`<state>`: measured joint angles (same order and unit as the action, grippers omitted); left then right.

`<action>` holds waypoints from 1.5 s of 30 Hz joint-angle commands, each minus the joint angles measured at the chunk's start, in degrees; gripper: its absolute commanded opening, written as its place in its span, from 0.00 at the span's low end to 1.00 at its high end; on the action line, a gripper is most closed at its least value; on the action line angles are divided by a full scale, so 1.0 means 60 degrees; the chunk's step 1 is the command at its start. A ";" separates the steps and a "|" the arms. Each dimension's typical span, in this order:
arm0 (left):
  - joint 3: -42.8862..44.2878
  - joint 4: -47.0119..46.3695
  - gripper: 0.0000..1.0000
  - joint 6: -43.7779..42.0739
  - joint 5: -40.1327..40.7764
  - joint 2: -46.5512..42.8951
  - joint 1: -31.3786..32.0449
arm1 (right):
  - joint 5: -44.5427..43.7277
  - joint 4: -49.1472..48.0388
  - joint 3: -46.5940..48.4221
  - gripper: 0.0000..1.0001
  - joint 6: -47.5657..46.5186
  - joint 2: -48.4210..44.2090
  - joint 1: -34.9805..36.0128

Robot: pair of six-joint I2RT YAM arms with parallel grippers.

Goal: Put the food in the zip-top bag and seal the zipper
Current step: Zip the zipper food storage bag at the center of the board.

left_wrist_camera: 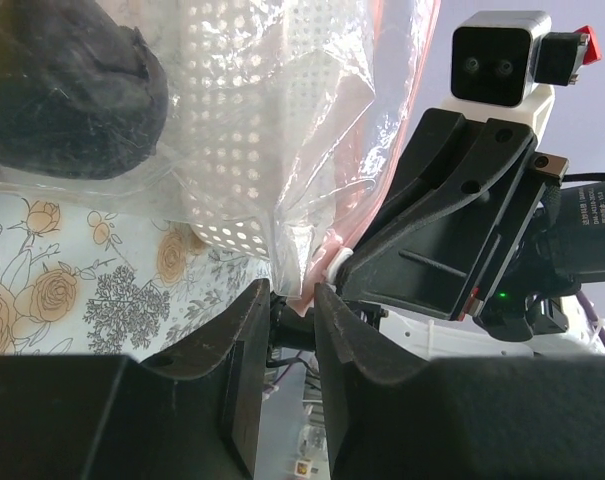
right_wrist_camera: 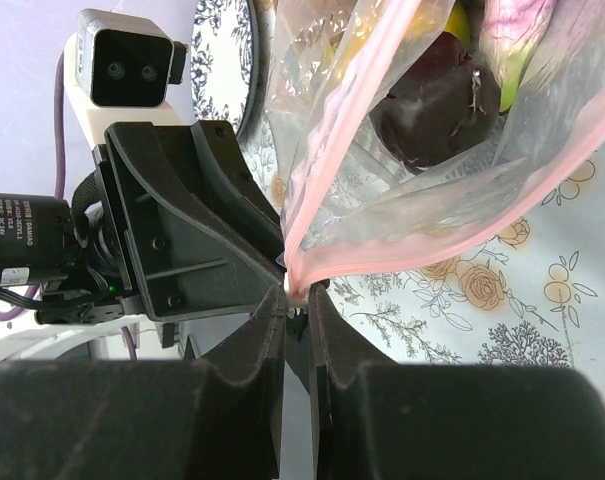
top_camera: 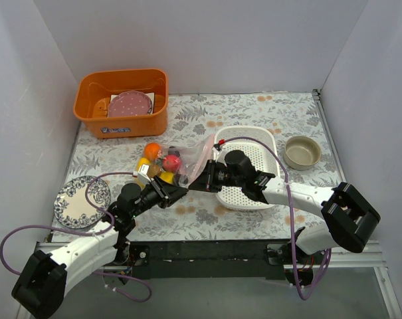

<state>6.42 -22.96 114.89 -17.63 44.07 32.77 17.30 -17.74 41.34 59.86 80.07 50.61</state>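
The zip-top bag (top_camera: 193,154) lies crinkled on the floral cloth between both arms. Food shows at its left end: an orange piece (top_camera: 153,149), a red apple (top_camera: 173,161) and a yellow piece (top_camera: 166,177). Through the clear plastic I see a dark piece (right_wrist_camera: 437,110) (left_wrist_camera: 62,90). The pink zipper (right_wrist_camera: 412,255) runs down to one corner. My right gripper (right_wrist_camera: 298,300) (top_camera: 195,183) is shut on that corner, at a small white slider. My left gripper (left_wrist_camera: 292,298) (top_camera: 179,193) meets it tip to tip, its jaws still slightly open around the same pink corner.
A white perforated basket (top_camera: 254,166) stands right behind the right gripper. An orange bin (top_camera: 121,113) holding a pink plate (top_camera: 129,104) is at the back left. A blue patterned plate (top_camera: 81,203) lies near left, and a beige bowl (top_camera: 301,151) at right.
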 commanded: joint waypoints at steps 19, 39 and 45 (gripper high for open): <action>0.0117 -0.0788 0.08 0.3864 0.0506 0.0345 0.0031 | 0.0281 -0.0252 -0.0137 0.16 -0.0030 -0.0074 -0.0012; -0.0190 0.0750 0.00 0.3761 0.0009 -0.0329 0.0031 | -0.0569 0.0100 0.0126 0.16 -0.0235 -0.0308 -0.0115; -0.0322 0.0780 0.00 0.3820 -0.0036 -0.0432 0.0031 | -0.0701 0.0129 0.0068 0.17 -0.0220 -0.0381 -0.0129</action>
<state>5.61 -20.97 115.11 -16.99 42.09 32.75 16.32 -16.32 40.71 59.40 79.83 50.39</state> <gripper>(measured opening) 0.012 0.167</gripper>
